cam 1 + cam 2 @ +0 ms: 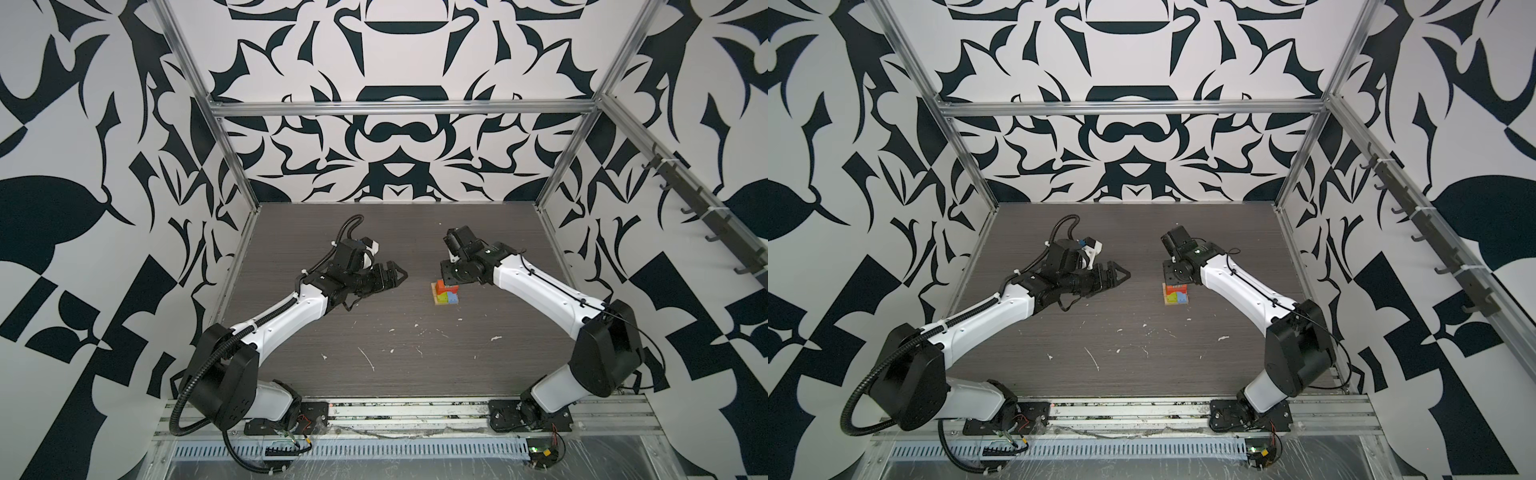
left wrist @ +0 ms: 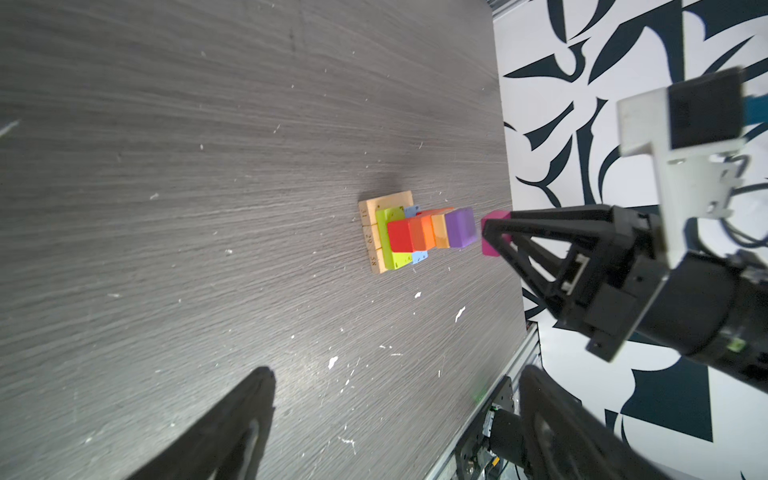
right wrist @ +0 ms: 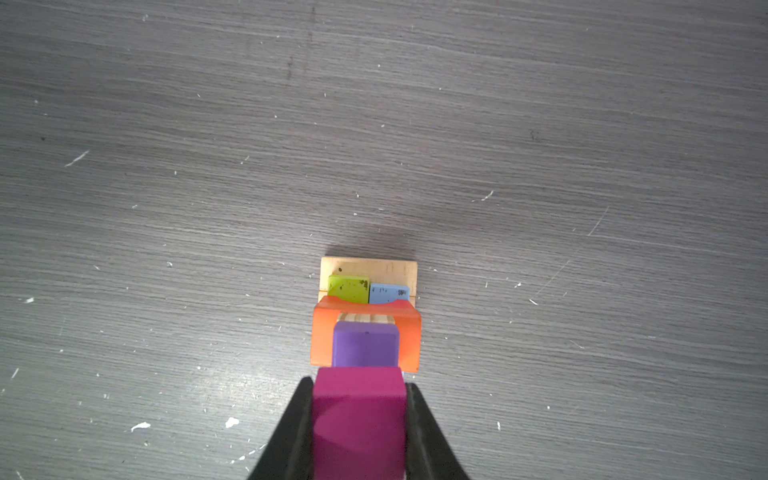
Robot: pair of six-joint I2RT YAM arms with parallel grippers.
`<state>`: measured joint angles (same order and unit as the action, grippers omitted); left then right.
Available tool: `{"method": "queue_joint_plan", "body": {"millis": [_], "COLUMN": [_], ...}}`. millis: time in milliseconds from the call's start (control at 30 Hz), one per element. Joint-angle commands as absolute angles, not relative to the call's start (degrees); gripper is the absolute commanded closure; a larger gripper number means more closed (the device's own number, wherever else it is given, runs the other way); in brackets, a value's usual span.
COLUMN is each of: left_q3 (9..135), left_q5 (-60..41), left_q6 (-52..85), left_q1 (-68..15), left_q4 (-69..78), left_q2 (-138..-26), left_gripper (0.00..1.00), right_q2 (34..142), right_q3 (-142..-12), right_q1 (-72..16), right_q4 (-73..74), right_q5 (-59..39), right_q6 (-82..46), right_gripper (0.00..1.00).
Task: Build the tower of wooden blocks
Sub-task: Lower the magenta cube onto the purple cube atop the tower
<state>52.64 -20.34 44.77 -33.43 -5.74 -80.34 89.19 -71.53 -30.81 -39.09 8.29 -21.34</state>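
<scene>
1. Two right gripper (image 3: 359,386) jaws clamp magenta cube (image 3: 359,419) between them, held square for stacking.
2. Wood block tower (image 3: 365,316) directly under jaw tips, purple cube (image 3: 365,345) topmost; contact unclear.
3. Left gripper (image 2: 395,424) jaws spread, empty; tower well ahead, safely clear.

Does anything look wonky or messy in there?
A little. In the wood block tower, the lime green rectangular block pokes out farther than the light blue rectangular block beside it, so that layer looks uneven. White flecks dot the dark wood-grain table. The magenta cube is held in the right gripper's fingers, not fallen.
</scene>
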Motion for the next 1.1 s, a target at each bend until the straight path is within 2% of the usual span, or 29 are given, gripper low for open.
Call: {"method": "queue_joint_plan", "body": {"millis": [0,1067], "left_q3": [52.0,51.9], "left_q5": [-20.7,-20.6], "left_q6": [45.3,45.1], "left_q1": [-33.2,-33.2], "left_q4": [-4.6,-5.3], "left_q2": [-80.1,-79.4], "left_gripper": [0.06,0.06], "right_q2": [88.7,90.9], "right_q3": [-71.8,-72.3], "right_q1": [-30.6,-30.5], "right_q4": [-38.1,-38.3], "right_q5": [8.2,8.5], "right_q6": [-20.8,-21.7], "right_gripper": [0.70,0.70]}}
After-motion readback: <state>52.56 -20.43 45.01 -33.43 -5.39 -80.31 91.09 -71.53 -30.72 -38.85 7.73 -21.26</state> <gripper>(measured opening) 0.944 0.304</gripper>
